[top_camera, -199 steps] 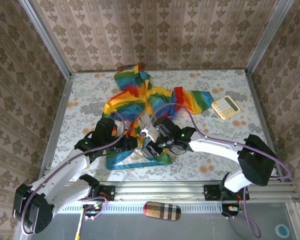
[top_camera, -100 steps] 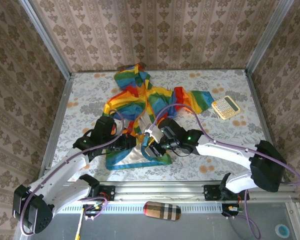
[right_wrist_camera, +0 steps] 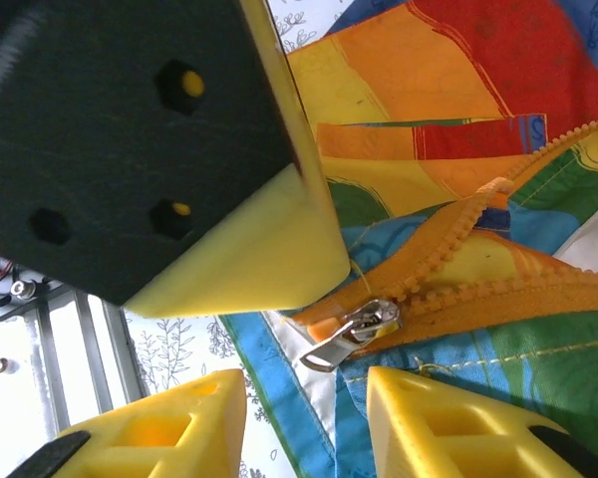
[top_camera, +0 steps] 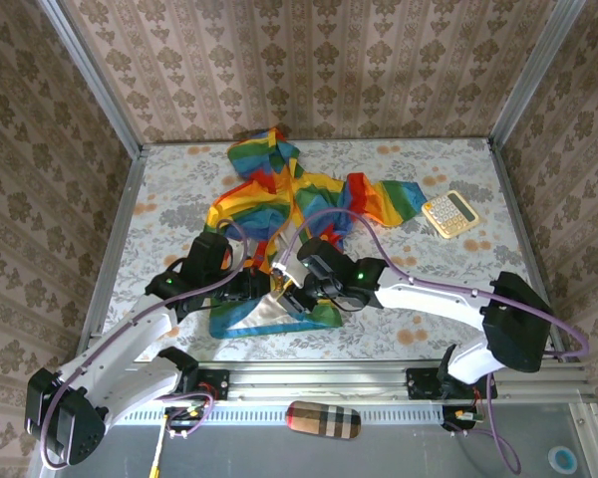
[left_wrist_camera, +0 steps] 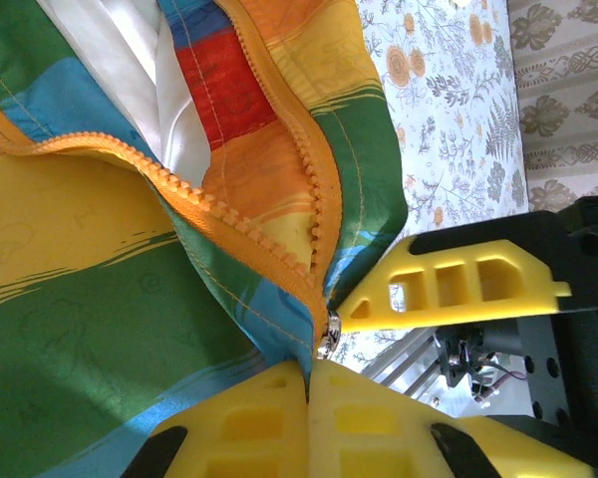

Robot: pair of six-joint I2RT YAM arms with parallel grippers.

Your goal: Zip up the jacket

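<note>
The rainbow-striped jacket (top_camera: 279, 199) lies open on the table, hood toward the far wall, pale lining showing at its near hem. My left gripper (top_camera: 262, 289) is shut on the jacket's bottom hem (left_wrist_camera: 279, 344), right below the orange zipper (left_wrist_camera: 269, 179), where the two rows of teeth meet. My right gripper (right_wrist_camera: 304, 423) is open beside it, close to the left gripper's finger (right_wrist_camera: 239, 249). The silver zipper pull (right_wrist_camera: 354, 334) lies on the fabric just beyond the gap between the right fingertips, untouched. Above the slider the zipper teeth stand apart.
A yellow calculator (top_camera: 449, 213) lies at the right of the table. The metal rail (top_camera: 309, 378) runs along the near edge, with a plaid case (top_camera: 322, 419) below it. Patterned walls close in the back and both sides.
My right gripper has shifted a little left, closer to the zipper's lower end and the left gripper; its elbow swung out and came back. The left arm has held still.
</note>
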